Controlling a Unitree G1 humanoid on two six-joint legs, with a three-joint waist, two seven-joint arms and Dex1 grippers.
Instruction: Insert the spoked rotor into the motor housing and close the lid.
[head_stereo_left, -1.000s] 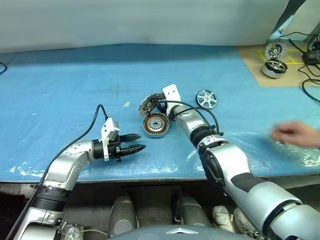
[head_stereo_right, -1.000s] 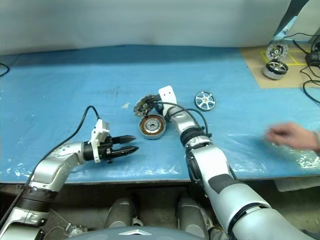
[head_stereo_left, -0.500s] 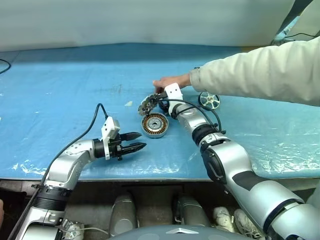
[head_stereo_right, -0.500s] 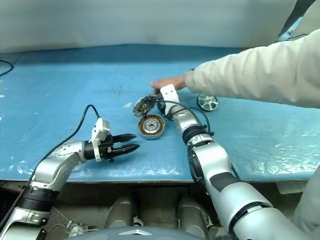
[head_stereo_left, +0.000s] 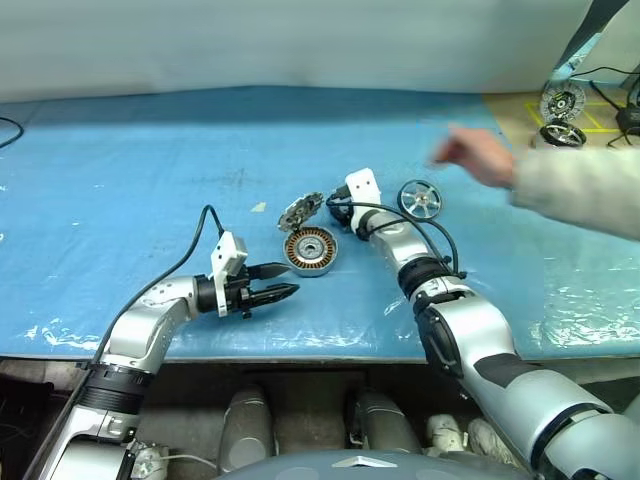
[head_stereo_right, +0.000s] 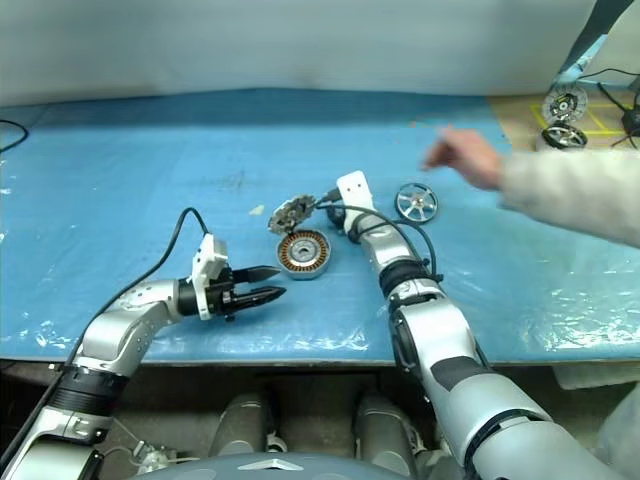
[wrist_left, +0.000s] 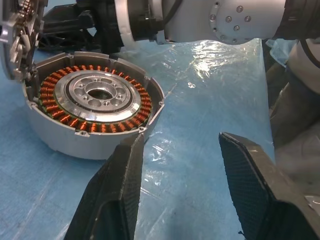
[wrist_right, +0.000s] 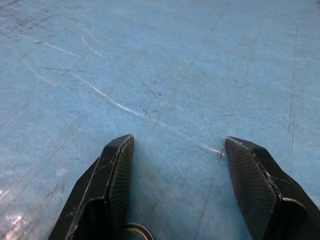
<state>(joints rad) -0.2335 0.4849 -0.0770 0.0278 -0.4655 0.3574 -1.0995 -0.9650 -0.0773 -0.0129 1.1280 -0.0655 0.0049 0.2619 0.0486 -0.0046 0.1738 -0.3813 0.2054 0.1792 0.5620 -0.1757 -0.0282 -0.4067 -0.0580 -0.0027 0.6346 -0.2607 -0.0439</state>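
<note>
In the left eye view, the motor housing (head_stereo_left: 311, 249) is seen just left of frame centre on the blue table (head_stereo_left: 120, 180), its copper windings exposed because the lid (head_stereo_left: 299, 211), hinged at the upper-left rim, is tilted open. The spoked rotor (head_stereo_left: 419, 199) lies right of centre, well apart from the housing and not yet inserted. The left gripper (head_stereo_left: 283, 281) is held near the housing's lower left, jaws parted and empty, judged to be waiting. The right gripper (head_stereo_left: 331, 207) lies just above the housing, beside the lid. A person's hand (head_stereo_left: 475, 155) is blurred at upper right, above the rotor. In the left wrist view, the housing (wrist_left: 92, 107) fills the upper left beyond the spread fingers (wrist_left: 122, 185). In the right wrist view, the right fingers (wrist_right: 117, 172) are spread over bare table, grasping nothing.
</note>
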